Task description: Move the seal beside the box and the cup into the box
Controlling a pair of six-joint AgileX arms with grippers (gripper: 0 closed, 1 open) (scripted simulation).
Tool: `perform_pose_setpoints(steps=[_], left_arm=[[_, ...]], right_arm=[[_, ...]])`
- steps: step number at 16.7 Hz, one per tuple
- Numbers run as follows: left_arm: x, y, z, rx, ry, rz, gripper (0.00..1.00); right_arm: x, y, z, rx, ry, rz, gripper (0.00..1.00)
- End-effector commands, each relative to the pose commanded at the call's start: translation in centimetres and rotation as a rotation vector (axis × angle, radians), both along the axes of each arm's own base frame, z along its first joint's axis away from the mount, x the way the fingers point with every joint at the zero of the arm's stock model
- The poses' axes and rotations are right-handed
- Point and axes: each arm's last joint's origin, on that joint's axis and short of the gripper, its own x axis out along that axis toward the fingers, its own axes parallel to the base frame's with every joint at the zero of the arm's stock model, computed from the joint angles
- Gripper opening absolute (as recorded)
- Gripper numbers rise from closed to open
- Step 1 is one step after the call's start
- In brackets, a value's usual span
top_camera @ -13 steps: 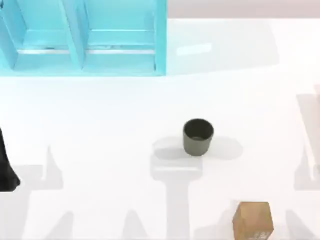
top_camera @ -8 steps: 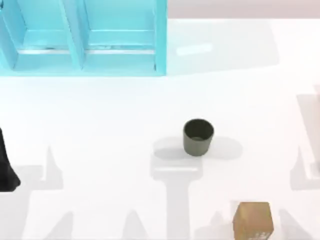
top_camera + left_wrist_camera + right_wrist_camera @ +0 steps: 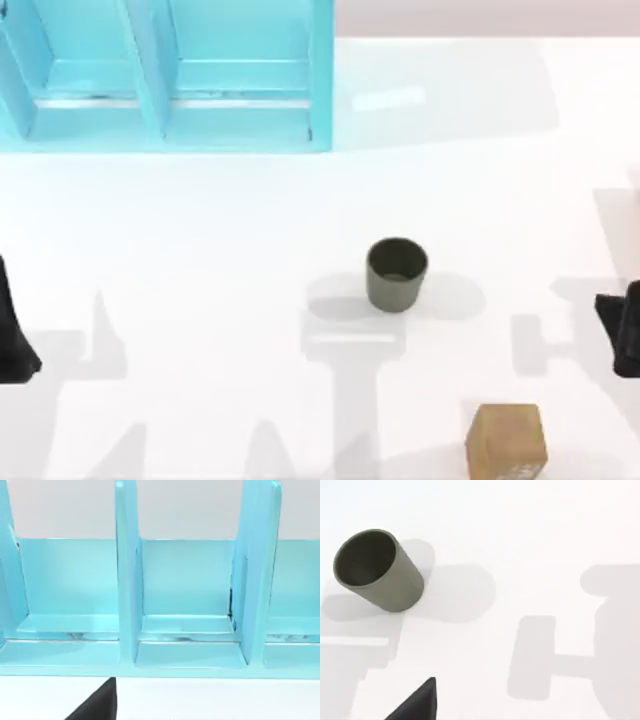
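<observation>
Olive-grey cup (image 3: 397,274) stands upright on the white table (image 3: 200,250), well in front of the blue box (image 3: 165,75), to its right; the wooden seal (image 3: 507,442) sits nearer and further right of the cup. Nothing is grasped, so I judge the approach is only beginning: the right gripper (image 3: 622,333), right of the cup, must reach one object. Whether either claw is open I cannot tell; the left gripper (image 3: 14,335) idles left of the cup

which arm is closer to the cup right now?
Right. The right arm sits at the table's right edge, level with and slightly below the cup. The left arm is at the far left edge, farther away.
</observation>
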Motion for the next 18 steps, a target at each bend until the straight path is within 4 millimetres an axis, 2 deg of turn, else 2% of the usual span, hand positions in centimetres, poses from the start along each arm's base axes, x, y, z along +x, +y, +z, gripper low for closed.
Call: perform_pose_setpoints(steps=[5, 10, 13, 18], left_arm=[[0.0, 0.0, 0.0, 0.000, 0.000, 0.000, 1.00], [0.0, 0.0, 0.0, 0.000, 0.000, 0.000, 1.00], [0.0, 0.0, 0.0, 0.000, 0.000, 0.000, 1.00], [0.0, 0.0, 0.0, 0.000, 0.000, 0.000, 1.00]], right_arm=[[3.3, 6.1, -0.1, -0.119, 0.511, 0.032, 1.00], [4.5, 11.6, -0.3, -0.257, 0.758, 0.011, 1.00], [4.6, 13.2, -0.5, -0.299, 0.808, 0.001, 1.00], [4.7, 13.2, -0.5, -0.298, 0.809, -0.002, 1.00]])
